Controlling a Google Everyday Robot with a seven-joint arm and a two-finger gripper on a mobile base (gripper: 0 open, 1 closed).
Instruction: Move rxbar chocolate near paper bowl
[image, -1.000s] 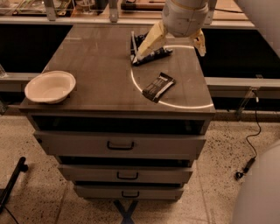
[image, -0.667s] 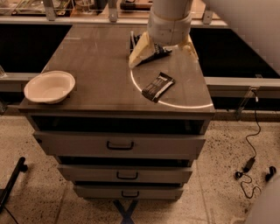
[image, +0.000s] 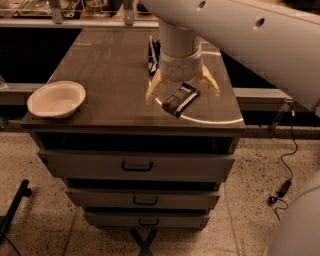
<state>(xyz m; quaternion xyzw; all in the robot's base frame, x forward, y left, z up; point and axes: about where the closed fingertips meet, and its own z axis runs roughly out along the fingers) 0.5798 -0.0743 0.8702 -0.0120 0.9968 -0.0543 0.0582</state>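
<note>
No text legible anywhere, pale stripes on the rxbar chocolate unreadable — end effector just above it, fingers spread

Brown cabinet top was seen w/ 3 items laid on it: paper bowl at front-left corner; rxbar chocolate flat, angled, nr front-right, well apart from bowl; snack bag at back, partly hidden. Gripper was held over bar, fingers spread either side.

rxbar chocolate: flat black wrapper with pale lettering, lying askew near the cabinet top's front edge.
paper bowl: off-white, upright, front-left corner, well apart from the bar.
gripper: over the bar, fingers spread either side.
</note>
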